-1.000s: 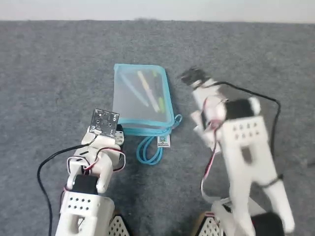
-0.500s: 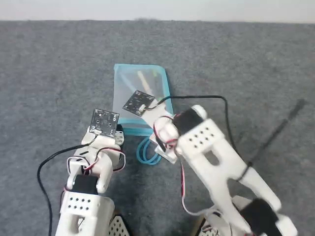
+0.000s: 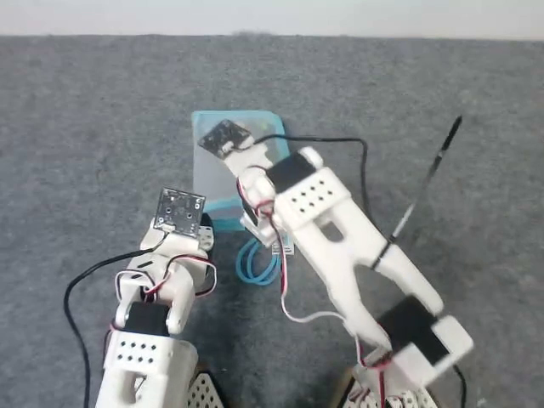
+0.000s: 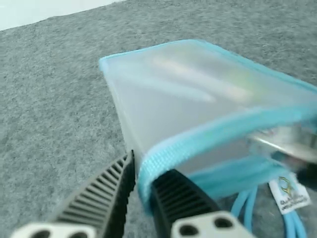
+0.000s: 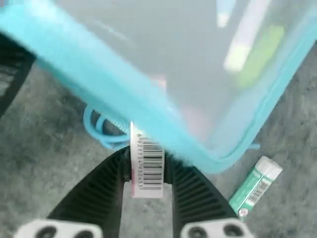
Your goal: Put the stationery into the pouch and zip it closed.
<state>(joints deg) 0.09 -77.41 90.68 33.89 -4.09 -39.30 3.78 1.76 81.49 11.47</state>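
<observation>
Grey carpet-like cloth (image 3: 102, 102) covers the table, with a pale wall strip (image 3: 255, 17) along the 12 o'clock edge of the high view

Pouch (image 3: 212, 180): translucent with sky-blue trim, lying just toward 12 o'clock from the centre. Its zipped edge faces 6 o'clock. Blurred green and pale stationery shapes (image 5: 247, 54) show through its wall; the single items cannot be told apart

Blue cord loop (image 3: 255, 263): on the cloth at the 6 o'clock side of the pouch

Left arm (image 3: 161, 289): rises from 7 o'clock. The left gripper (image 4: 143, 171) sits at the pouch's 7 o'clock corner, its ribbed black jaws narrow and pinching the blue trim, which curls up between them

Right arm (image 3: 340, 229): comes in from 5 o'clock and lies across the pouch, its wrist board over the pouch's 12 o'clock end. The right gripper (image 5: 147, 154) has its jaws narrow, with a small white barcoded item (image 5: 147, 173) standing between them and touching both inner faces, just below the blue zipper edge

Green-and-white tube (image 5: 255, 187): a small cylinder lying on the cloth outside the pouch, near one of its corners and not touching it

Black cable (image 3: 340, 144): runs from the right wrist toward 3 o'clock
</observation>
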